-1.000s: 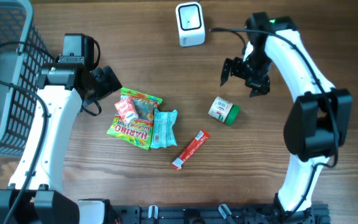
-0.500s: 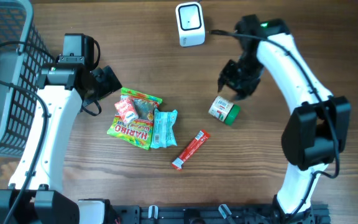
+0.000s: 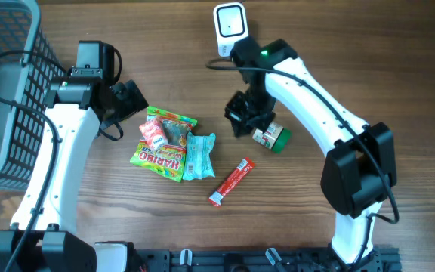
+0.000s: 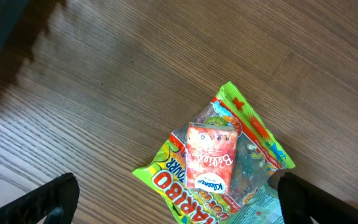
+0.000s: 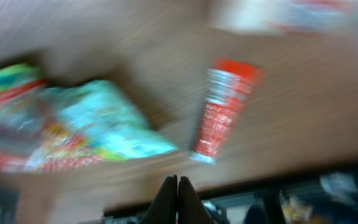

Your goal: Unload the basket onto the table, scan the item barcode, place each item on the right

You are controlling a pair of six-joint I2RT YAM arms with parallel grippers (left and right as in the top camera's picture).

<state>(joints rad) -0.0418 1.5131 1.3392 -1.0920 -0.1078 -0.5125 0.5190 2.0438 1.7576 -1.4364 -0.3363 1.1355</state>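
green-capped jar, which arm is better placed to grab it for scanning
Right. The right hand, shut, sits beside the green-capped jar, scanner close by; it must open first. The left hand is open but over the snack packets, farther off.

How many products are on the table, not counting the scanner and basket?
5: Haribo bag left of centre, red carton on it, teal packet against its right side, red stick pack nearer the front, green-lidded jar at right. Others may hide underneath.
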